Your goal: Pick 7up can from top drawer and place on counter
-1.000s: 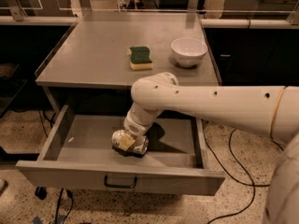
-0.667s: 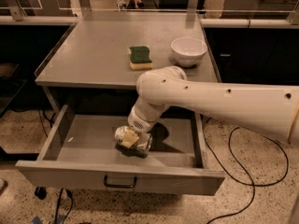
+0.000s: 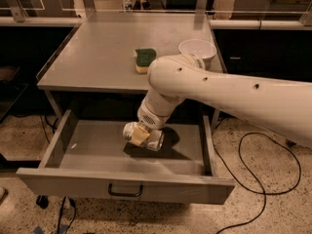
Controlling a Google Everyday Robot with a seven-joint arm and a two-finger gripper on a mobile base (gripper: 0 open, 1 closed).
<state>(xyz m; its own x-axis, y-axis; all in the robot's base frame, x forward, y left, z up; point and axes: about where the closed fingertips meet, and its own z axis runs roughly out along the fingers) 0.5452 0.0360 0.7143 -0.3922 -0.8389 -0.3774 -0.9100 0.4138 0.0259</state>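
The top drawer [image 3: 92,152] stands pulled open below the counter [image 3: 97,57], its front panel with a dark bar handle [image 3: 126,191] facing me. My white arm reaches down from the right into the drawer. My gripper [image 3: 140,135] is shut on the 7up can [image 3: 152,139], a silvery can lying sideways, held a little above the drawer floor with its shadow beneath it.
A green and yellow sponge [image 3: 144,60] and a white bowl [image 3: 197,50] sit on the counter's right half. Black cables [image 3: 253,179] lie on the speckled floor at right. The drawer's side walls flank the can.
The arm has risen and swung up and to the right, lifting the can off the drawer floor; its shadow now lies apart from it.
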